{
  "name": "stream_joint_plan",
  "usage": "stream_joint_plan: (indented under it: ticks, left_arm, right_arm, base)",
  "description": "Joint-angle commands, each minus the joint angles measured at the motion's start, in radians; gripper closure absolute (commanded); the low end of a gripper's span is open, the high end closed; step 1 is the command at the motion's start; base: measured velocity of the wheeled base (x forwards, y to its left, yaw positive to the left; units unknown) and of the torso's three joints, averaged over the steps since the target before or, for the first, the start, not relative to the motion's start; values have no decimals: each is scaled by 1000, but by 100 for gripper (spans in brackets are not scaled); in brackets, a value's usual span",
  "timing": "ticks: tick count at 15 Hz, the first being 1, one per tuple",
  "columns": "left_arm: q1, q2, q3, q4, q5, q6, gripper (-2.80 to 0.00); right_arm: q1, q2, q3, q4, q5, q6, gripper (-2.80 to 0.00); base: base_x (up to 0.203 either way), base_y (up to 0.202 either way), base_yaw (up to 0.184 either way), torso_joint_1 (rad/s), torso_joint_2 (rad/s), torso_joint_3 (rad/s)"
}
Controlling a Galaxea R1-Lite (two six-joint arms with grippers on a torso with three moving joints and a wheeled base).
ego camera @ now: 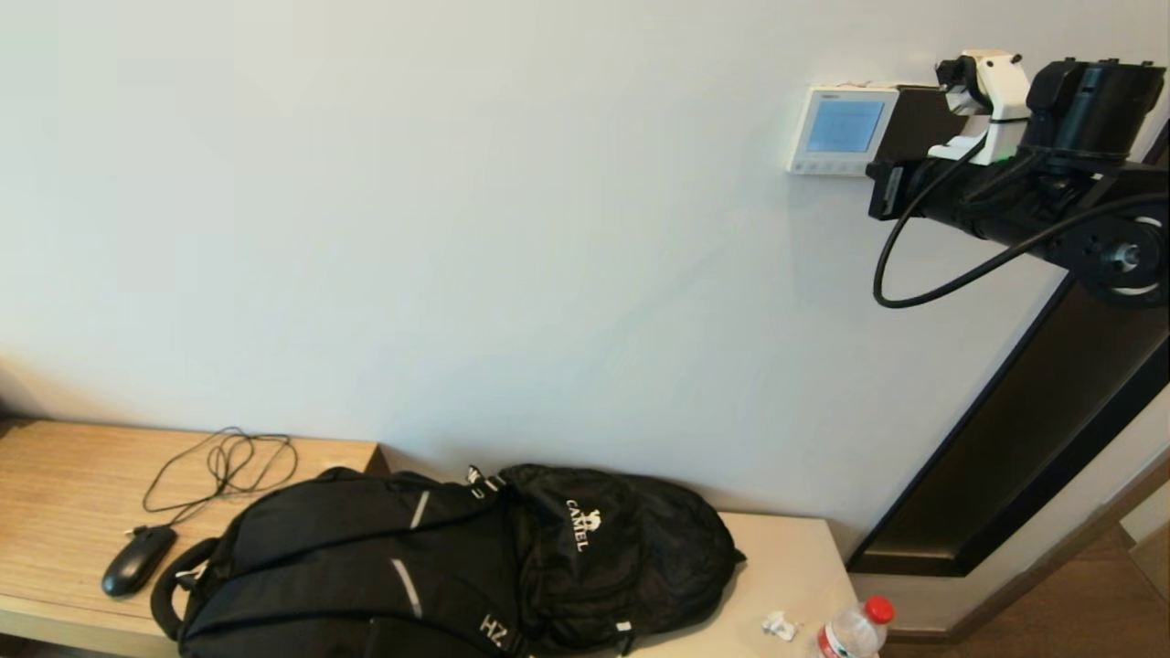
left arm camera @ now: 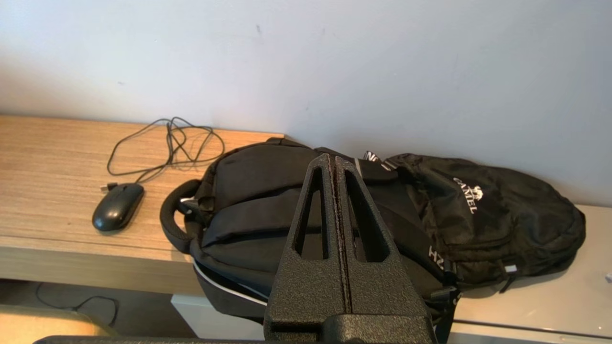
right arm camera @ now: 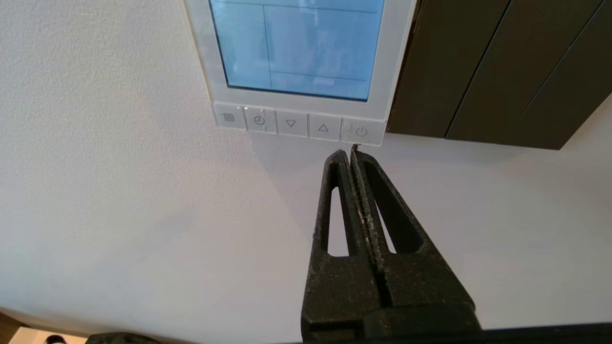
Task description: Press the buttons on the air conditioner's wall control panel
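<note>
We see the small white square plastic control panel point(ego camera: 843, 130) up on the pale wall, just beside a dark brown wooden board point(right arm camera: 497, 67). Its screen point(right arm camera: 299, 45) glows light blue. Along its bottom edge sits a row of five tiny pale grey buttons point(right arm camera: 299, 125) with little signs on them.

Our right claw point(right arm camera: 348, 152) is lifted up to the panel. Its two black fingers are pressed together, closed on nothing. The tip sits just below the last button in the row, the one with the power sign point(right arm camera: 362, 132), very near its edge. We cannot tell if the tip touches it.

Our left claw point(left arm camera: 333, 160) is closed too and holds nothing. It points forward, short of a black cloth backpack point(ego camera: 457, 567) that lies on the table point(ego camera: 64, 475). A black computer mouse point(ego camera: 137, 559) with a thin tangled black cord point(ego camera: 224, 466) lies beside the backpack. A clear plastic bottle with a red cap point(ego camera: 856, 629) stands near the table's other end.
</note>
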Motion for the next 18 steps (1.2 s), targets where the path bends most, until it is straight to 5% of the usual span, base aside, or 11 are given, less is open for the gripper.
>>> stream_joint_plan:
  ticks: [1,6,18]
  left_arm:
    - [1,-2,0,0,0,0,0]
    - [0,-2,0,0,0,0,0]
    - [0,-2,0,0,0,0,0]
  right_arm:
    - [9,-25,16,-2,1,0,0]
    - [11,-190,127,0,-16,0,0]
    - [6,-922,833,53,-28,1,0]
  base:
    - [0,0,0,0,0,0]
    - [0,0,0,0,0,0]
    - [0,0,0,0,0,0]
